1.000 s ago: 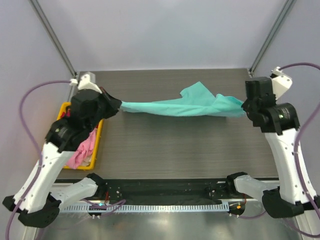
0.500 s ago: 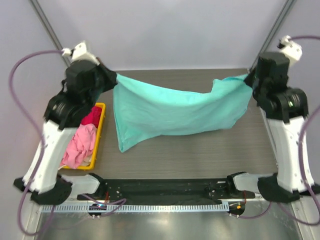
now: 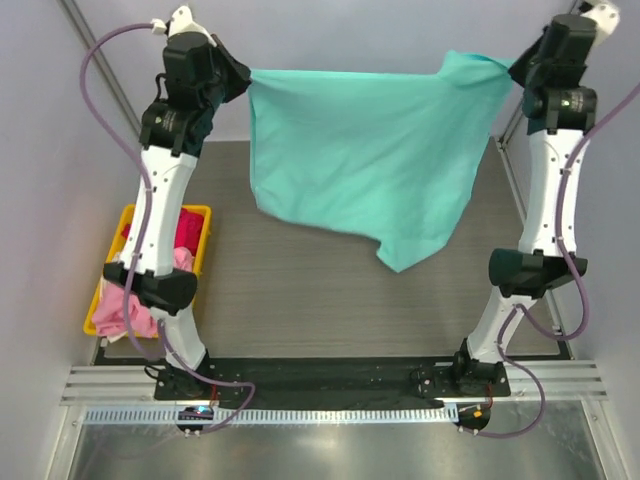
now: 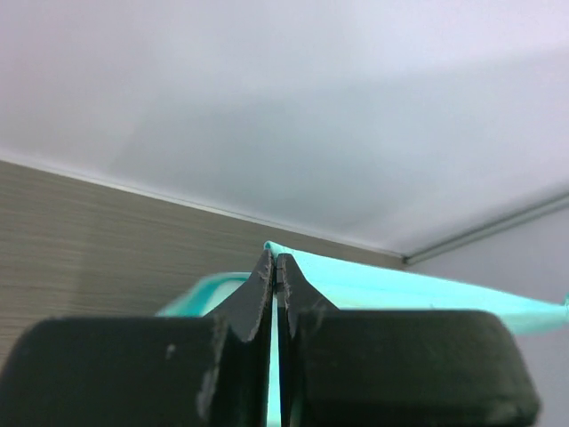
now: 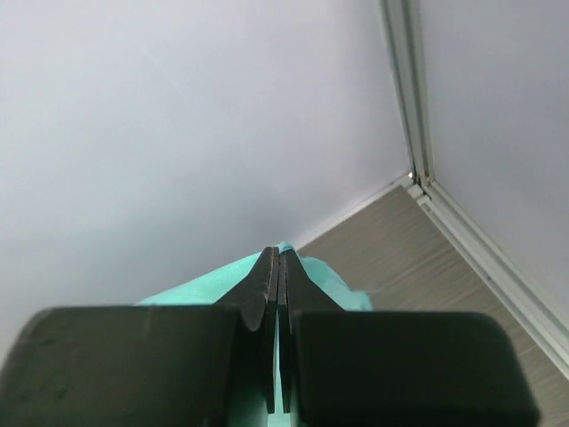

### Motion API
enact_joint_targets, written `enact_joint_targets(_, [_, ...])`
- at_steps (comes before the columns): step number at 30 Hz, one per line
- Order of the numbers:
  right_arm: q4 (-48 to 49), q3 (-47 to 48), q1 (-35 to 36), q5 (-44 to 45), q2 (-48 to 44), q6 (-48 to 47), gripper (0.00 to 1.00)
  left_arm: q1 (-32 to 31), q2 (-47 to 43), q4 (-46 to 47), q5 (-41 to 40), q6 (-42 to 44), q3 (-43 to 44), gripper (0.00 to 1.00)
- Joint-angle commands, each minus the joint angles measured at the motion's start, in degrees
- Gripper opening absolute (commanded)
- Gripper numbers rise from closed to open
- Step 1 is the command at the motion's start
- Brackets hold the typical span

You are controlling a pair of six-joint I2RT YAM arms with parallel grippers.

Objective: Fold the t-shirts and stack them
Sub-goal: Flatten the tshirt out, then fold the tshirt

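Note:
The teal t-shirt [image 3: 370,160] hangs spread out high above the table, held by its two upper corners. My left gripper [image 3: 243,82] is shut on its left corner; the cloth shows as a teal edge [image 4: 400,289] past my left fingertips [image 4: 275,260]. My right gripper [image 3: 513,68] is shut on its right corner; teal cloth [image 5: 191,289] shows past my right fingertips [image 5: 278,255]. The shirt's lowest point hangs at the centre right. A light pink shirt [image 3: 125,312] and a magenta-red shirt [image 3: 187,228] lie in the yellow bin [image 3: 202,248]. The whitish shirt is out of view.
The yellow bin stands at the table's left edge beside the left arm. The dark wood-grain table [image 3: 300,290] lies below the hanging shirt. Both arms are stretched up tall near the back wall. Metal frame posts [image 3: 100,55] stand at the back corners.
Both arms have risen higher, lifting the teal shirt. The shirt went from a stretched, bunched band to an open sheet hanging between the grippers.

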Motion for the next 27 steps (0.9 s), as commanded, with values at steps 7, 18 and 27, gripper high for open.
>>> enact_joint_targets(7, [8.1, -24.8, -5.7, -12.2, -23.3, 0.4, 0.01, -0.1, -26.1, 10.3, 9.2, -1.2, -31.9, 0.0])
enact_joint_targets(18, [0.2, -85.2, -5.7, -6.0, -52.5, 10.1, 0.01, -0.2, -49.5, 12.1, 10.5, -2.5, -82.9, 0.0])
enact_joint_targets(27, [2.1, -104.3, -5.6, -7.8, -55.4, 17.9, 0.01, -0.2, -51.4, 14.5, 13.8, -7.6, -104.1, 0.0])
